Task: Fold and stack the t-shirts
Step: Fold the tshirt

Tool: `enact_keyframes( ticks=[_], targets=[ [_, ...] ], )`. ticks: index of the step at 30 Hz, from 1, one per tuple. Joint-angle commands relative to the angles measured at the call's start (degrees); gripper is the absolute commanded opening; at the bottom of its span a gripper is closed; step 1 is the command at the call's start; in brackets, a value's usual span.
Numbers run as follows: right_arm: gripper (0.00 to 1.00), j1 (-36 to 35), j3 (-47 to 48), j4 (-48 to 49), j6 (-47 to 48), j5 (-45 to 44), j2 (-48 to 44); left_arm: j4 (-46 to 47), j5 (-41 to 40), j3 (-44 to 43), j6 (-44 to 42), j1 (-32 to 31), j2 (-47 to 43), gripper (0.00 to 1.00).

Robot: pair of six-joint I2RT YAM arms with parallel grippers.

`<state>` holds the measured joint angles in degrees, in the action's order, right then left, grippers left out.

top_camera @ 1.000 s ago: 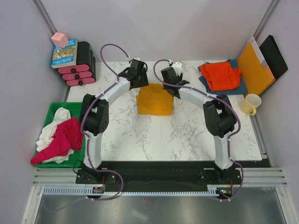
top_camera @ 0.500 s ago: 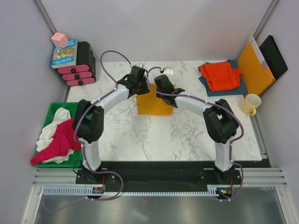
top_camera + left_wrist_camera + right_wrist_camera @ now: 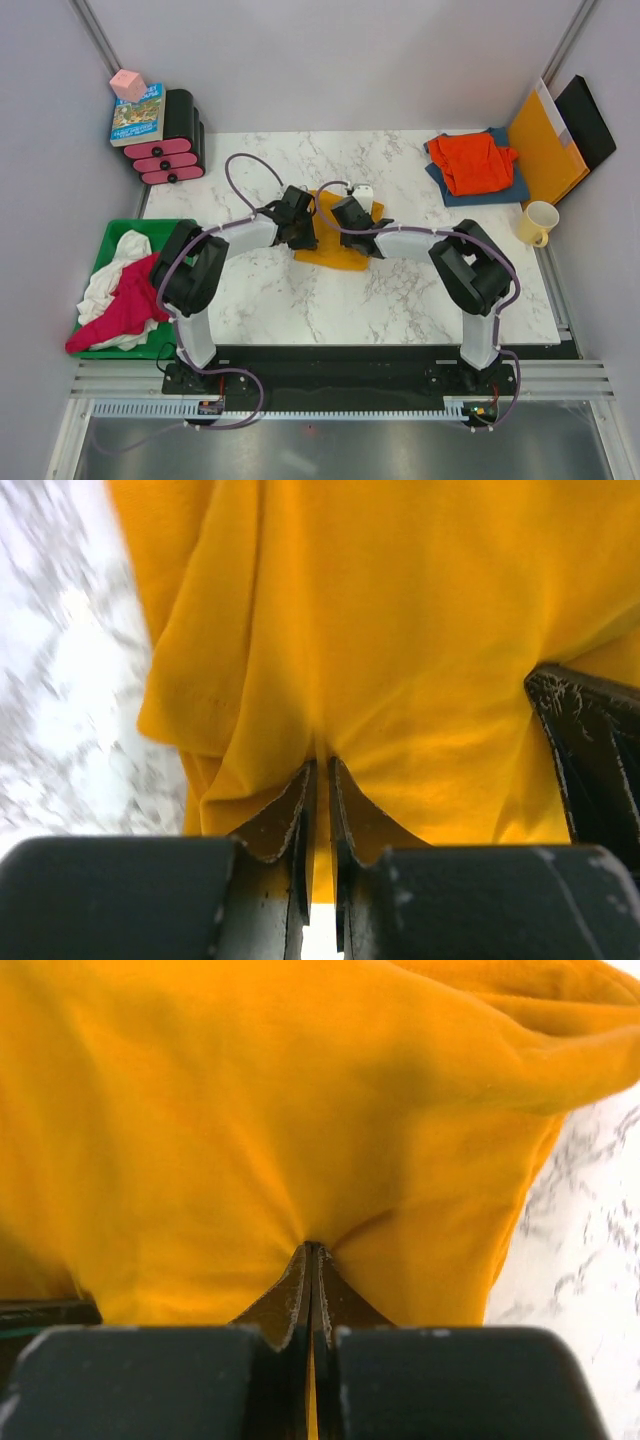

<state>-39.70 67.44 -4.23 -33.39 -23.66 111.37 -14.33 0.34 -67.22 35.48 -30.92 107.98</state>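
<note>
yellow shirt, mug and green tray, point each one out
yellow shirt (image 3: 338, 258), top view, near edge of the cloth
mug (image 3: 538, 222), top view, its side wall
green tray (image 3: 160, 232), top view, bare far right corner

Pink cube (image 3: 127, 85) seen atop book (image 3: 138, 114), book rested on black-and-pink stacked cases (image 3: 172, 140), far left corner. Green tray (image 3: 112, 236) set left of marble table (image 3: 330, 300). Yellow mug (image 3: 538, 222) placed at right edge; orange-yellow folder (image 3: 545, 145) and black board (image 3: 587, 118) leaned behind it.

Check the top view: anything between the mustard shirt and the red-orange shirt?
Only bare marble table lies between the mustard shirt and the red-orange shirt, as the top view shows.
</note>
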Motion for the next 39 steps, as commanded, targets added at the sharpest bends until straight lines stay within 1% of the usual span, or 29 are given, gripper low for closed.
enact_keyframes(
  ticks=[1,4,5,7,8,10,11,13,14,15,16,17,18,19,22,23,25,26,27,28,29,30,31,32,34,35,36,37,39],
  targets=[
    [0.0,-1.3,-2.8,-2.1,-1.7,-0.9,-0.9,1.1,-0.2,4.9,2.9,-2.0,-3.6,0.17],
    [0.04,-1.3,-0.2,-2.7,0.3,-3.4,-1.1,1.1,-1.9,5.3,2.6,-2.2,-5.0,0.16],
    [0.09,-1.3,0.7,-2.9,0.7,-3.8,-1.2,1.0,-2.4,5.0,2.3,-2.3,-5.9,0.18],
    [0.15,-1.2,3.4,-4.0,1.7,-4.6,-1.4,0.2,-2.9,4.2,1.3,-2.3,-6.6,0.2],
    [0.23,-1.2,4.2,-4.6,1.8,-5.1,-1.4,-0.3,-4.0,3.2,1.0,-2.3,-7.3,0.23],
    [0.32,-1.2,5.2,-5.3,2.0,-6.5,-3.4,-0.9,-5.2,2.7,0.1,-2.3,-8.6,0.29],
    [0.43,-1.3,5.1,-5.3,1.9,-7.0,-4.7,-1.4,-6.3,2.4,-0.2,-2.3,-9.7,0.33],
    [0.54,-1.5,4.3,-5.5,2.9,-8.7,-9.6,-1.2,-6.6,2.4,-0.9,-2.3,-13.1,0.38],
    [0.63,-2.0,3.8,-5.6,3.6,-9.4,-11.4,-1.3,-6.1,2.3,-1.2,-2.3,-14.1,0.41],
    [0.67,-2.4,2.4,-5.6,4.4,-9.9,-15.4,-1.3,-5.9,2.2,-1.6,-2.3,-16.0,0.42],
    [0.75,-2.7,1.5,-5.6,5.9,-11.1,-17.5,-1.2,-5.7,2.3,-1.7,-2.3,-16.8,0.43],
    [0.8,-3.6,0.6,-5.8,6.7,-12.4,-19.6,-1.1,-5.4,2.6,-1.8,-2.3,-17.7,0.45],
    [0.83,-4.0,-1.8,-5.7,7.5,-13.3,-24.2,-1.1,-5.3,2.9,-2.3,-2.3,-19.7,0.45],
    [0.89,-4.2,-2.9,-5.8,8.5,-14.7,-26.5,-1.1,-5.3,3.8,-2.4,-2.3,-20.7,0.44],
    [0.98,-4.9,-6.6,-7.5,11.8,-18.9,-35.0,-1.1,-6.0,6.6,-3.2,-2.4,-24.8,0.42],
    [0.98,-4.9,-7.3,-8.4,13.4,-22.6,-36.7,-1.2,-5.7,7.4,-3.4,-2.4,-25.9,0.4],
    [0.98,-4.9,-9.9,-9.9,15.1,-26.4,-41.5,-1.5,-5.4,10.2,-3.7,-2.5,-29.4,0.4],
    [0.98,-4.8,-12.1,-10.4,16.4,-30.5,-44.7,-1.8,-5.4,11.3,-3.5,-2.7,-30.6,0.4],
    [0.98,-4.8,-13.8,-10.1,16.9,-32.5,-46.3,-2.3,-5.5,12.3,-3.4,-2.8,-32.1,0.4],
    [0.98,-4.7,-15.9,-9.0,18.2,-34.3,-47.9,-2.6,-5.5,14.2,-3.1,-3.0,-34.8,0.4],
    [0.98,-4.3,-20.5,-5.8,20.1,-36.3,-51.4,-2.9,-5.4,15.1,-2.4,-3.5,-36.4,0.4],
    [0.98,-4.2,-23.3,-3.7,21.1,-35.6,-53.5,-4.1,-5.3,16.8,-2.0,-4.1,-38.0,0.4],
    [0.98,-3.9,-26.4,-0.6,22.3,-34.2,-55.8,-4.7,-5.9,17.5,-1.6,-4.6,-41.2,0.4],
    [0.98,-3.9,-32.4,6.5,23.4,-34.2,-60.3,-5.6,-6.3,18.1,-0.3,-6.1,-42.6,0.4],
    [0.98,-3.9,-38.1,14.4,27.9,-36.9,-64.1,-7.9,-7.4,19.7,1.1,-7.8,-45.8,0.4],
    [0.98,-3.5,-44.7,25.3,31.4,-38.5,-66.3,-8.5,-7.9,20.1,2.4,-9.8,-48.5,0.4],
    [0.98,-2.7,-48.5,32.9,39.8,-40.1,-66.8,-8.9,-8.2,20.5,2.9,-10.9,-50.0,0.4],
    [0.98,-1.6,-52.5,40.3,42.2,-38.8,-66.9,-9.3,-8.8,21.2,3.4,-11.9,-51.2,0.41],
    [0.98,5.1,-54.6,39.9,39.0,-34.5,-63.3,-9.9,-9.4,21.4,4.1,-14.7,-53.8,0.42]
  ],
)
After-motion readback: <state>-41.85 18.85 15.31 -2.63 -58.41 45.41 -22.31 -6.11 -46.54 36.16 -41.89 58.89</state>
